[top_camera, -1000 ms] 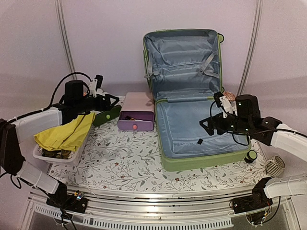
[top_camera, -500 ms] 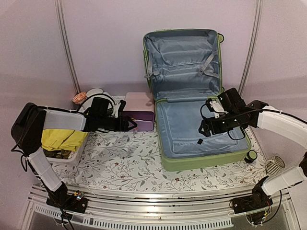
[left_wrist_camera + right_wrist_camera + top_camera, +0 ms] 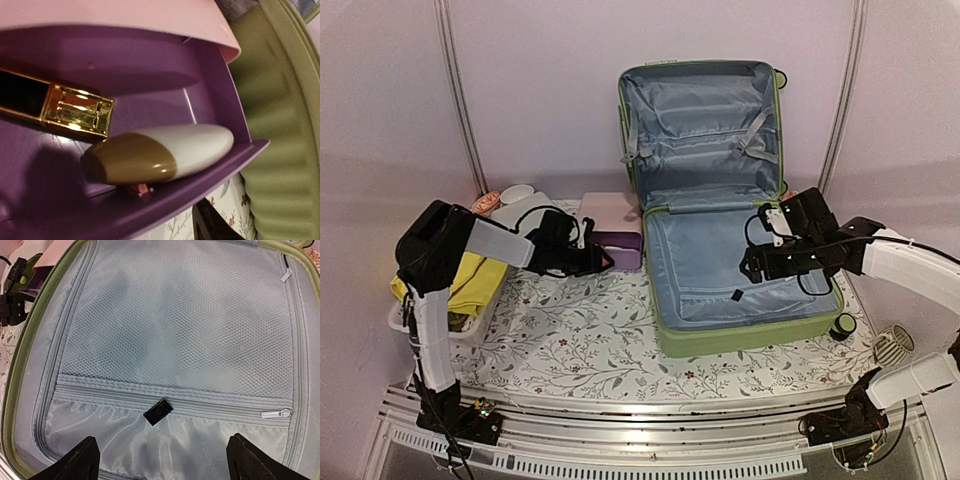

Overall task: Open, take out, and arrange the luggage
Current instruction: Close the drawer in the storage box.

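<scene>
Left gripper [image 3: 599, 262] reached glossy purple drawer [image 3: 150, 70], spread unclear | right gripper [image 3: 162, 442] apart over mesh-lined luggage [image 3: 750, 338]

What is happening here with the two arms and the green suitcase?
The luggage lies open, lid standing upright. The right pincer hovers open over its lower half, where only a small black tag shows. The left pincer is at the purple drawer beside it, which holds a gold case and a white-and-brown oval item; its grip is not visible.

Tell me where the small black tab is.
Top view, right side: the black tab lies on the open luggage's floor lining, by the zipper, beside the right gripper.
</scene>
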You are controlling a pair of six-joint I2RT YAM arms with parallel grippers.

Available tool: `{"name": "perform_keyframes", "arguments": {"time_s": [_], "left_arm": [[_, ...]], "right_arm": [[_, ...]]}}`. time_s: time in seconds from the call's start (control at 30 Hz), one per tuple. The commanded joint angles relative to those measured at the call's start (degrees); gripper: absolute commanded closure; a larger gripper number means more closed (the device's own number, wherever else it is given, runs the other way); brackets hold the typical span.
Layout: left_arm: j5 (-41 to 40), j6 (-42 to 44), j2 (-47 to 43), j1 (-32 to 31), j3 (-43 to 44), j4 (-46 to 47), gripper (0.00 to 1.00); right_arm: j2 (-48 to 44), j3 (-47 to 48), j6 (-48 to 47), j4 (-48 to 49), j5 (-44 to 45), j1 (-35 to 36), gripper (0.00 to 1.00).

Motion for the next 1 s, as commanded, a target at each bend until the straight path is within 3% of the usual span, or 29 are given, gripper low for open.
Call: {"name": "perform_keyframes", "arguments": {"time_s": [0.0, 0.1, 0.33, 0.5, 0.63, 0.77, 0.87, 0.97], "left_arm": [[-4.63, -0.36, 3.54, 1.26, 5.66, 3.88, 0.49], [-4.82, -0.88, 6.18, 1.82, 7.6, 7.69, 0.47], [-2.32, -2.33, 13.22, 2.93, 16.11, 10.14, 0.38], [-0.04, -2.26, 13.14, 3.34, 17.03, 9.86, 0.27], [0.84, -0.16, 5.05, 3.38, 9.54, 12.07, 0.15], [-0.07, 3.99, -8.72, 3.47, 0.62, 11.01, 0.03], [-2.76, 7.45, -18.81, 3.44, -6.2, 8.1, 0.02], [-7.11, 12.08, -28.91, 3.39, -12.51, 5.96, 0.02]], "right_arm": [[-2.38, -1.05, 1.62, 5.67, 4.19, -0.51, 0.1], [-3.16, -1.93, 1.54, 7.83, 4.59, -0.73, 0.09], [-10.34, -13.25, 0.44, 25.06, 0.64, -3.89, 0.0], [-9.52, -12.12, -0.92, 27.26, -2.21, -10.86, 0.01], [-10.18, -11.22, -1.28, 30.17, -2.54, -17.15, 0.01], [-14.0, -14.96, -0.25, 38.06, 1.07, -20.84, 0.01], [-18.51, -20.54, -1.93, 46.35, 5.87, -21.21, 0.01], [-21.86, -26.77, -7.98, 54.83, 4.83, -21.24, 0.01]]}}
